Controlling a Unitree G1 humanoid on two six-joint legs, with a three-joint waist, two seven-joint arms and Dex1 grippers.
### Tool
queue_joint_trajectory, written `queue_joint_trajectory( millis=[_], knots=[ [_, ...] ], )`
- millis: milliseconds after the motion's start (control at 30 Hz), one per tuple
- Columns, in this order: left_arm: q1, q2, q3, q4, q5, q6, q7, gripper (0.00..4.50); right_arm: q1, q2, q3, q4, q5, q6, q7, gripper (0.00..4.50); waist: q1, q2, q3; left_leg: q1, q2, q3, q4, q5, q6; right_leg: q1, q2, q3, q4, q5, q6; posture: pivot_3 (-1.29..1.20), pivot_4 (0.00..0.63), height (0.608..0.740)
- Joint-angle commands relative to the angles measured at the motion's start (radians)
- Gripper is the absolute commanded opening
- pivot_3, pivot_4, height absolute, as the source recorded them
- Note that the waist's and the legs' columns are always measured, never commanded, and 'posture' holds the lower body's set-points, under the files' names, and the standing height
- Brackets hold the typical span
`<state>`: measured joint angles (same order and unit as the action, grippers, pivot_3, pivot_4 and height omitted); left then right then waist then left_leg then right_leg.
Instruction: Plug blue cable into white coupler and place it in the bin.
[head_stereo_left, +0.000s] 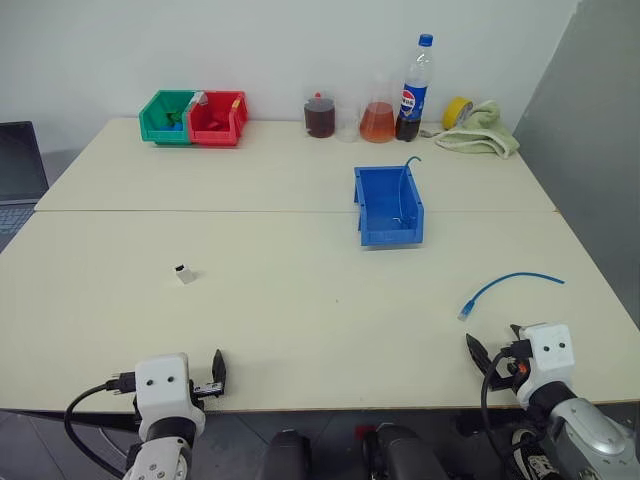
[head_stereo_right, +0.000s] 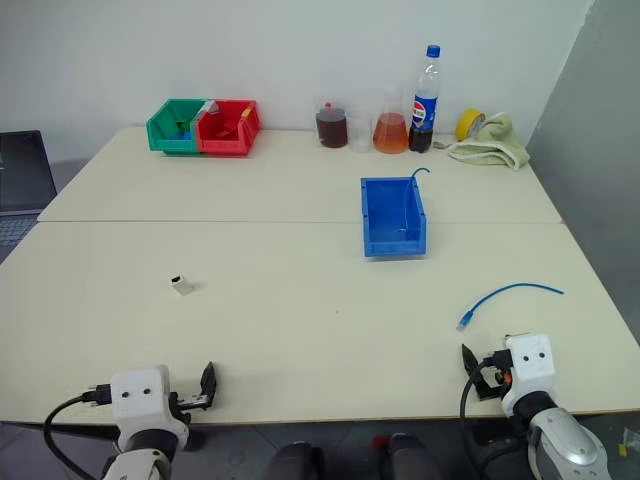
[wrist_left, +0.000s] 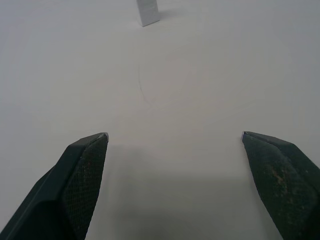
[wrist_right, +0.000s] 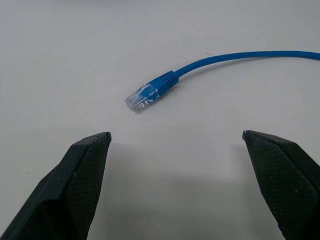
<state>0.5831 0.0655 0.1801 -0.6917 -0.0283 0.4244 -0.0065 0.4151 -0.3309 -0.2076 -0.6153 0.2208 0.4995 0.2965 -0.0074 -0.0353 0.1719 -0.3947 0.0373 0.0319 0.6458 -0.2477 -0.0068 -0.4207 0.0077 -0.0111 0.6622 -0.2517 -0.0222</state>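
The blue cable (head_stereo_left: 510, 281) lies loose on the table at the near right, its clear plug (wrist_right: 142, 97) pointing toward me. My right gripper (wrist_right: 175, 135) is open just short of that plug, touching nothing. The white coupler (head_stereo_left: 185, 274) stands alone on the left half of the table, ahead of my left gripper (wrist_left: 175, 136), which is open and empty near the front edge. The coupler (wrist_left: 148, 12) sits well beyond the left fingertips. The blue bin (head_stereo_left: 392, 236) rests at centre right, farther back than the cable.
At the back left stand a green bin (head_stereo_left: 167, 117) and a red bin (head_stereo_left: 218, 118). Two beakers (head_stereo_left: 320, 115), a cola bottle (head_stereo_left: 413, 90), yellow tape (head_stereo_left: 457, 112) and a towel (head_stereo_left: 485, 135) line the back right. A laptop (head_stereo_left: 20, 170) sits off the left edge.
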Motion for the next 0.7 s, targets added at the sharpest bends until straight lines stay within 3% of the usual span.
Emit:
queue_joint_trajectory(
  millis=[33,700],
  knots=[
    [0.007,-0.007,0.025,-0.042,0.011,-0.021,0.016,4.50,0.001,0.002,-0.022,-0.021,0.008,-0.024,-0.001,4.49,0.000,0.000,0.000,0.000,0.000,0.000,0.000,0.000,0.000,0.000,0.000,0.000,0.000,0.000,0.000,0.00,0.150,0.740],
    [-0.047,0.019,0.020,-0.024,-0.024,-0.013,-0.026,4.50,-0.019,0.006,-0.027,0.022,-0.008,-0.081,-0.009,4.49,0.000,0.000,0.000,0.000,0.000,0.000,0.000,0.000,0.000,0.000,0.000,0.000,0.000,0.000,0.000,0.00,0.150,0.740]
  ],
)
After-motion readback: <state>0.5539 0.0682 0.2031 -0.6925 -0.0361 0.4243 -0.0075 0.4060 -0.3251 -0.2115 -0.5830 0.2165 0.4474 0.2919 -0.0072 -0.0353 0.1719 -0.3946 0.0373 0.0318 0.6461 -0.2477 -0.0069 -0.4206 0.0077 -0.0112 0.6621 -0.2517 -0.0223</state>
